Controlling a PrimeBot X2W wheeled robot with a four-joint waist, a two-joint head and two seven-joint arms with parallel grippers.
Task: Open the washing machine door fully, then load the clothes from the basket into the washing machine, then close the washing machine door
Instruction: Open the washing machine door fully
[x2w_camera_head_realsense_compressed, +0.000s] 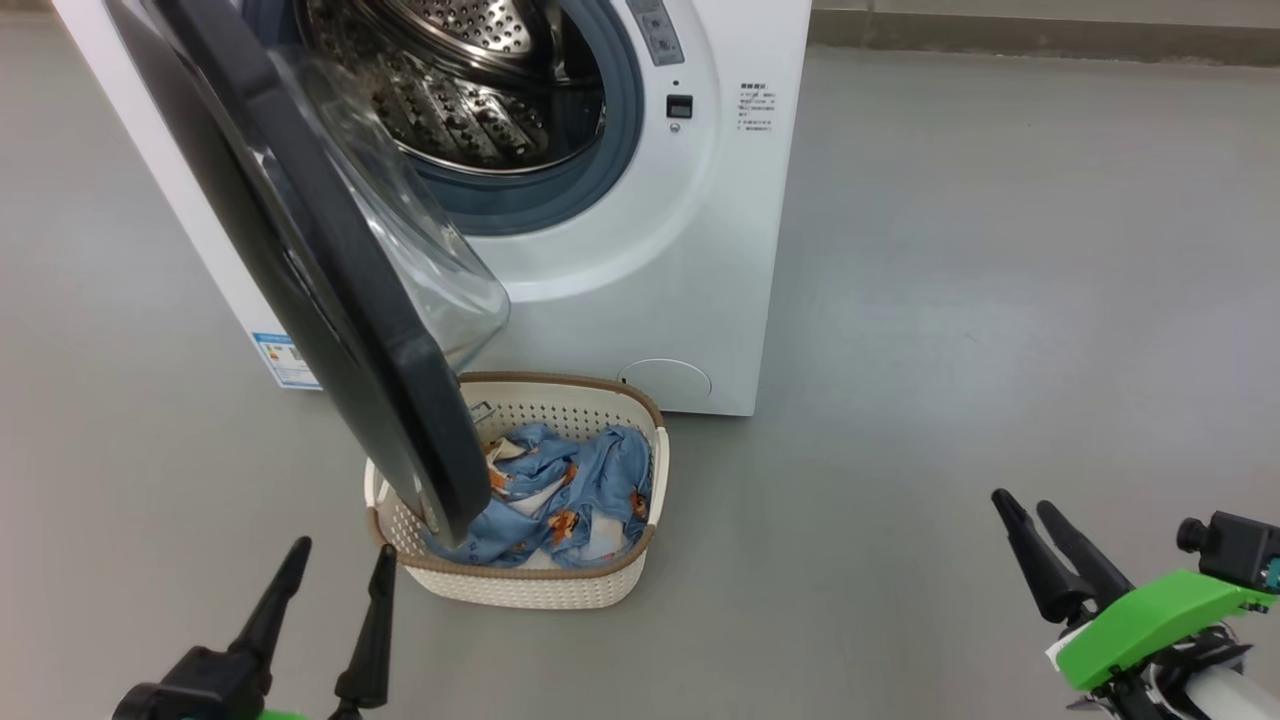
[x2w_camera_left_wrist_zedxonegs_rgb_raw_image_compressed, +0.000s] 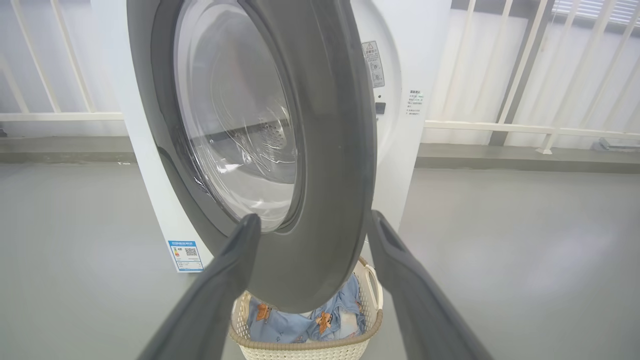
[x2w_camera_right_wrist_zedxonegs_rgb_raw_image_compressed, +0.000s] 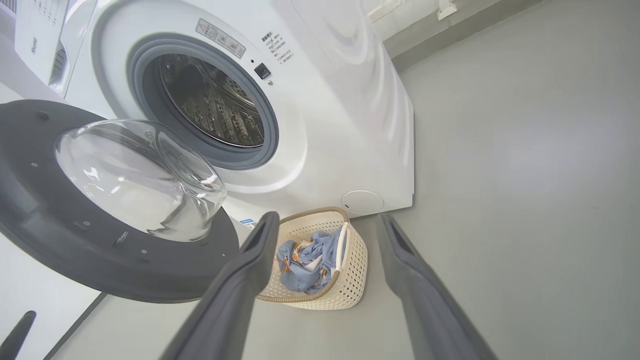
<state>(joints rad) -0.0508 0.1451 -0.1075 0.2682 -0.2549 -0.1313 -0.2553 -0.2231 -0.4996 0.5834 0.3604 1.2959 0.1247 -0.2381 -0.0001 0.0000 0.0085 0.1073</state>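
Left gripper (x2w_camera_head_realsense_compressed: 342, 550): two long, tapered matte-dark fingers, jaws spread wide, nothing held. Right gripper (x2w_camera_head_realsense_compressed: 1022, 502): same shape, jaws wide apart and empty, with a green plastic bracket (x2w_camera_head_realsense_compressed: 1150, 620) behind them. Both hung over the smooth grey floor (x2w_camera_head_realsense_compressed: 950, 300), touching nothing.

Ahead, nearer the left gripper, the small cream-white perforated plastic basket (x2w_camera_head_realsense_compressed: 530, 590) (rounded rectangle, brown rim) sat on the floor just in front of the machine. Inside it lay the crumpled light blue clothes (x2w_camera_head_realsense_compressed: 570, 490) with orange-brown animal print and cream patches.

The large round glossy black washing machine door (x2w_camera_head_realsense_compressed: 330, 300) stood swung open, its lower edge overhanging the basket's left side. Its bulging clear glass bowl (x2w_camera_head_realsense_compressed: 420, 250) faced the machine.

Behind it stood the big white front-loading washing machine (x2w_camera_head_realsense_compressed: 680, 250), with a perforated steel drum (x2w_camera_head_realsense_compressed: 470, 90), a grey rubber ring (x2w_camera_head_realsense_compressed: 615, 150) and a round flap (x2w_camera_head_realsense_compressed: 665, 380) low down.
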